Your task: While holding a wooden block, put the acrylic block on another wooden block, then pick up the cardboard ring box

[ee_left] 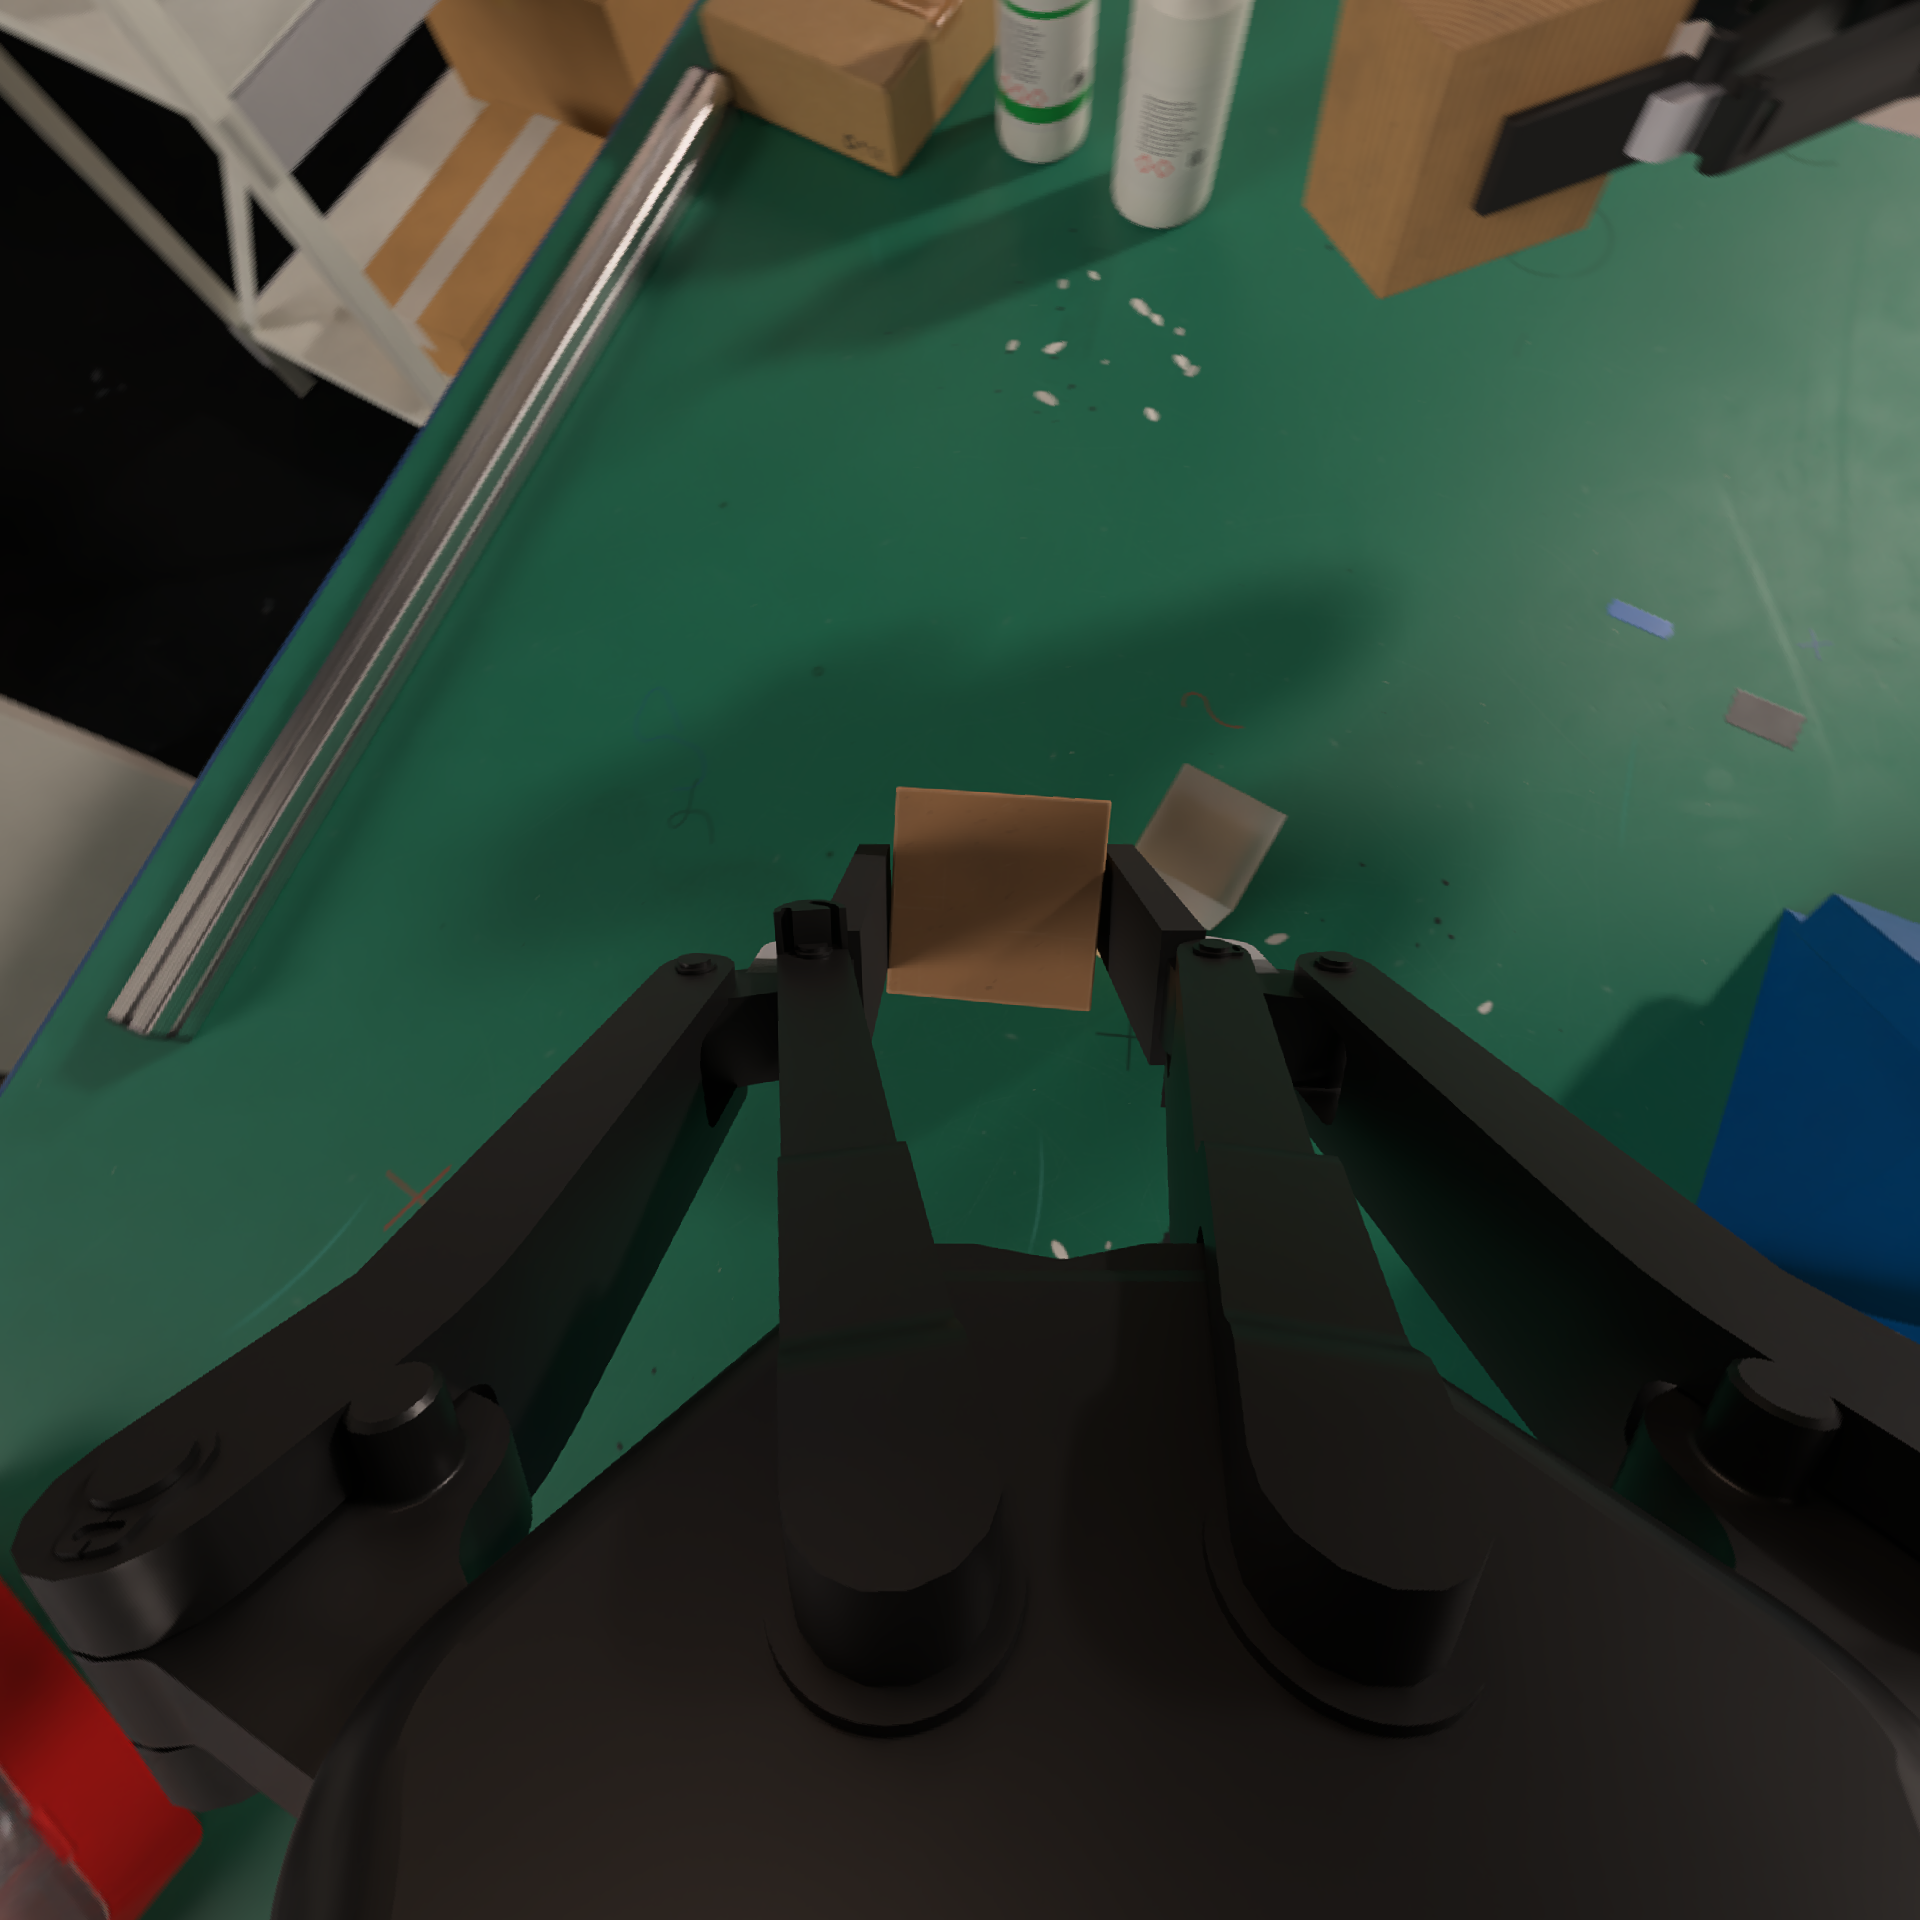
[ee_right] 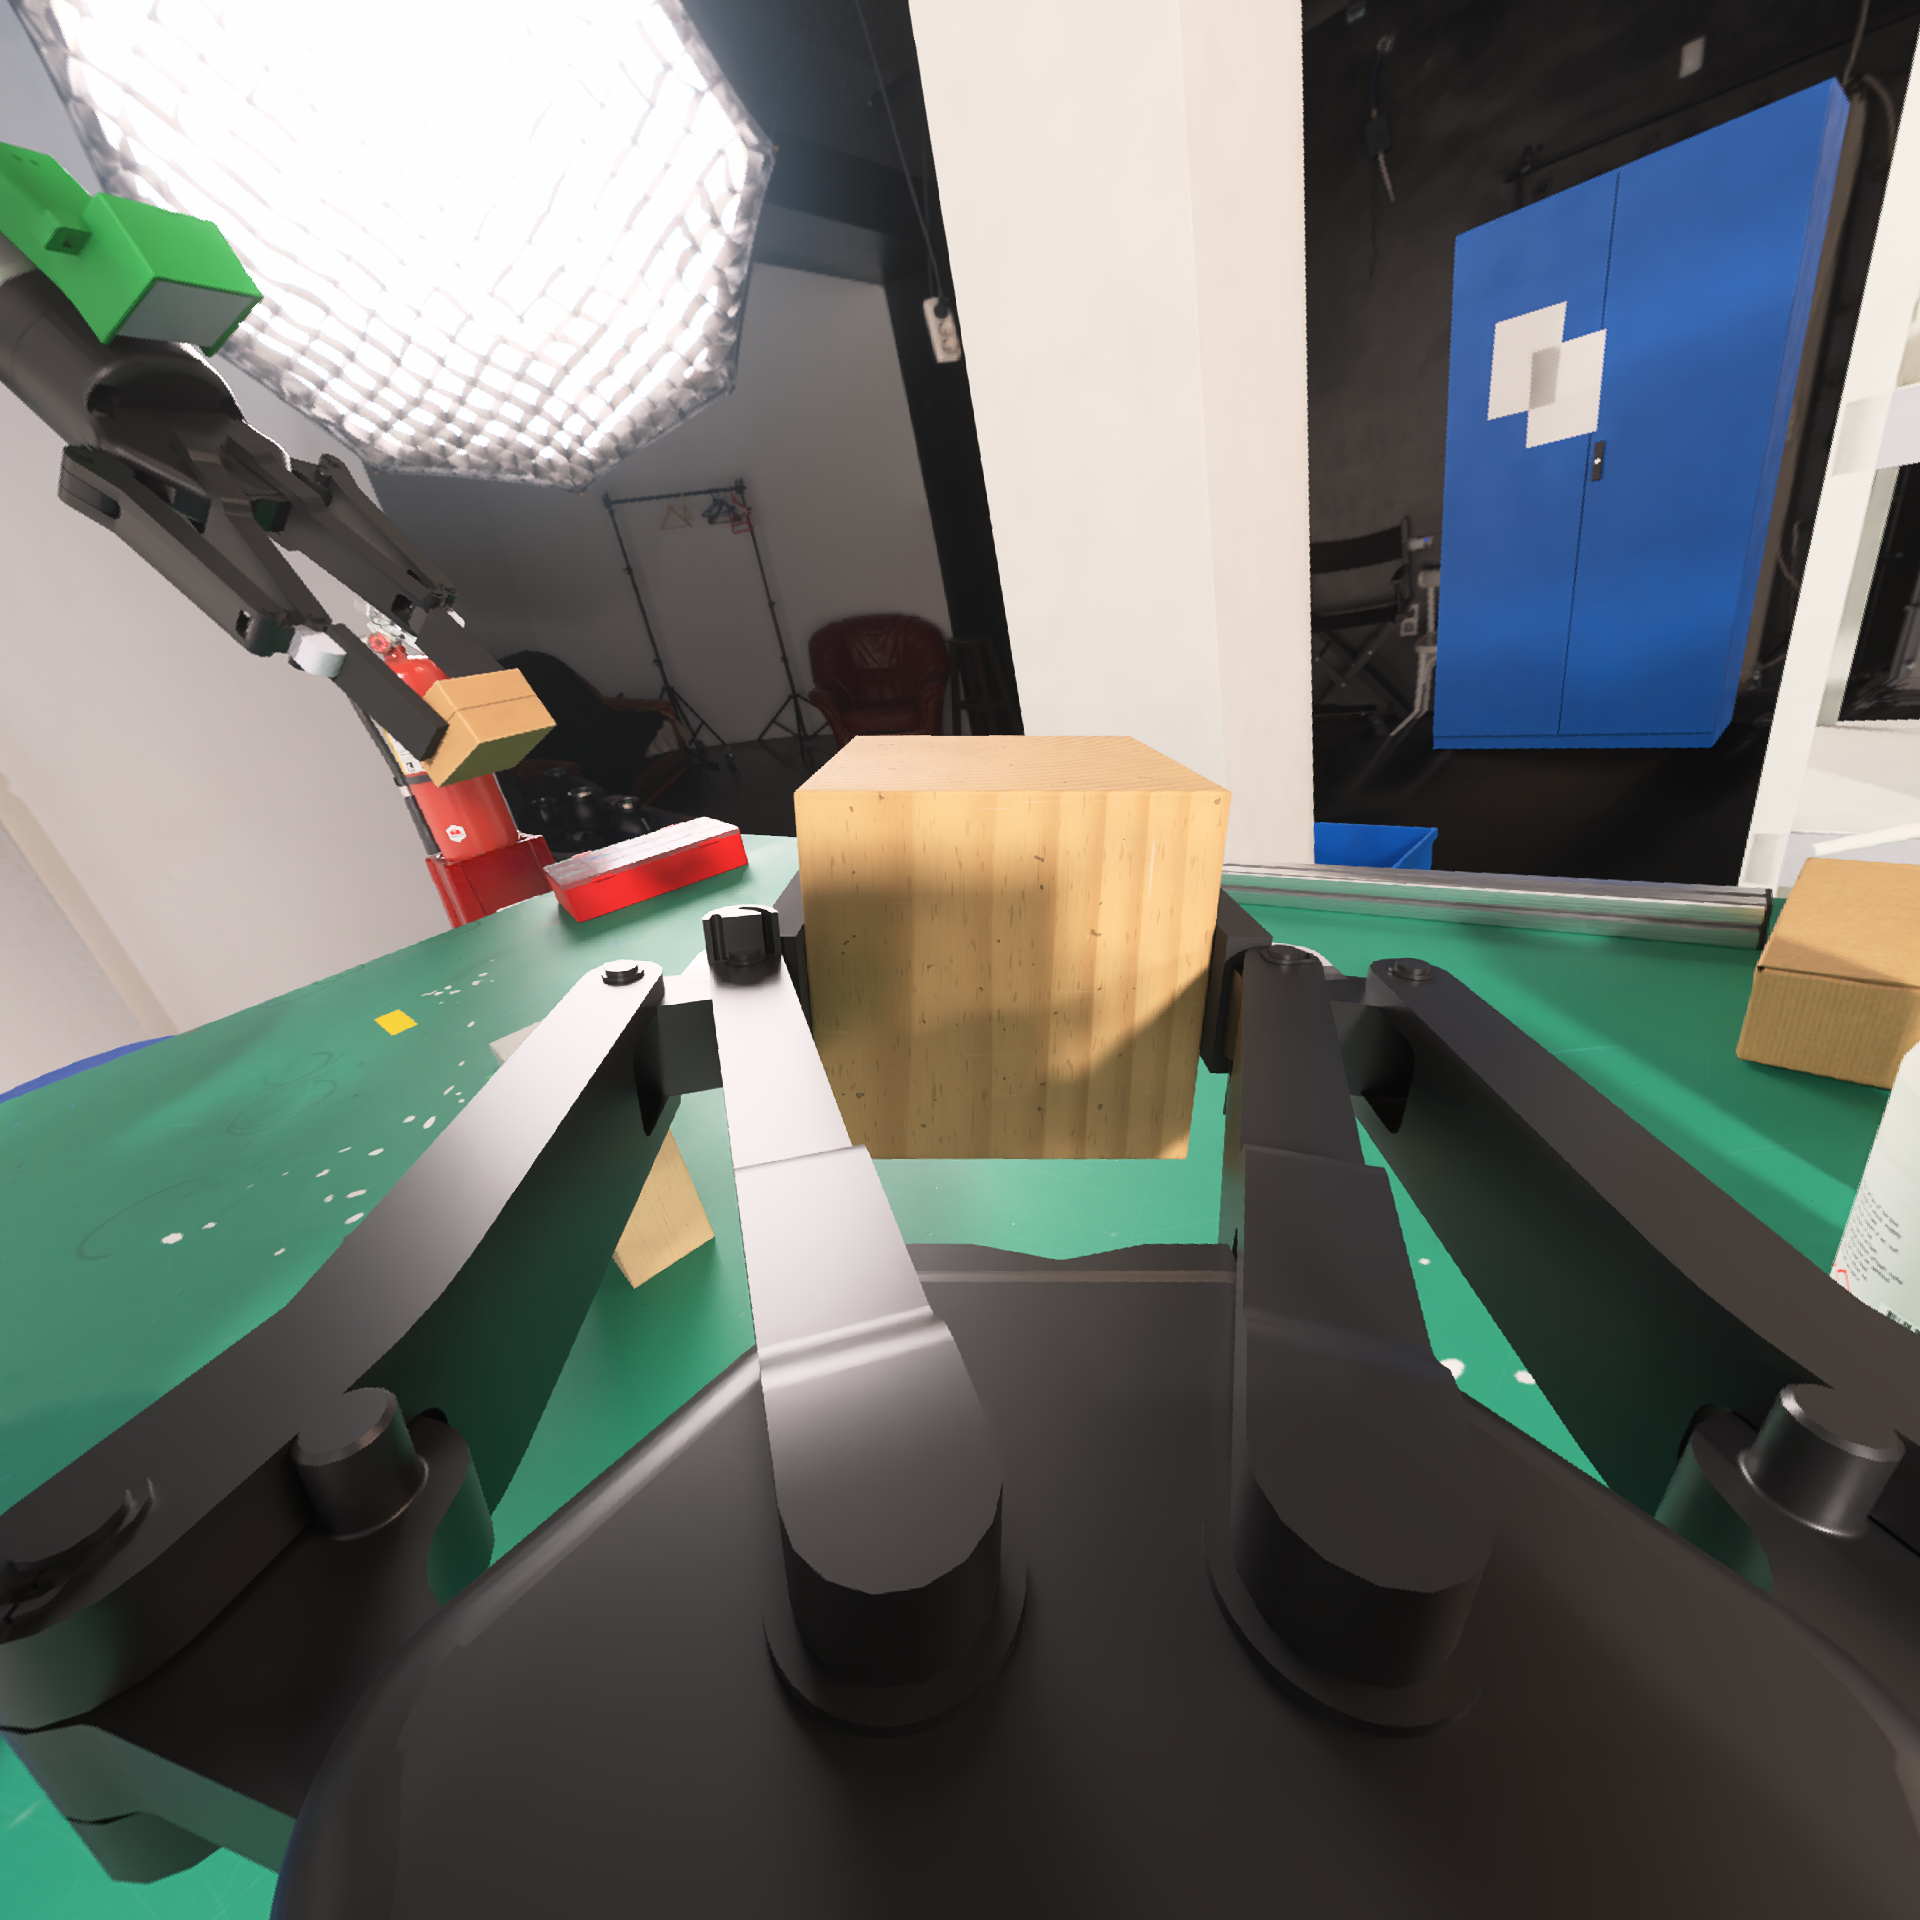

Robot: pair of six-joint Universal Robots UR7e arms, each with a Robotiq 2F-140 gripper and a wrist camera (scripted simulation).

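Note:
My left gripper (ee_left: 997,899) is shut on the small brown cardboard ring box (ee_left: 995,902). The right wrist view shows this gripper (ee_right: 468,727) holding the box (ee_right: 488,719) in the air above the table's far left. The translucent acrylic block (ee_left: 1210,842) lies just right of my left fingers. It seems to rest on the second wooden block (ee_right: 665,1216), which is mostly hidden behind a finger link. My right gripper (ee_right: 1008,966) is shut on a large wooden block (ee_right: 1008,945), low over the green table. That block also shows at the top right of the left wrist view (ee_left: 1434,135).
An aluminium rail (ee_left: 416,582) runs along the table's left edge. A cardboard box (ee_left: 852,73) and two white bottles (ee_left: 1044,73) stand at the far end. A blue bin (ee_left: 1829,1091) is at the right, a flat red box (ee_right: 644,868) at the near left corner.

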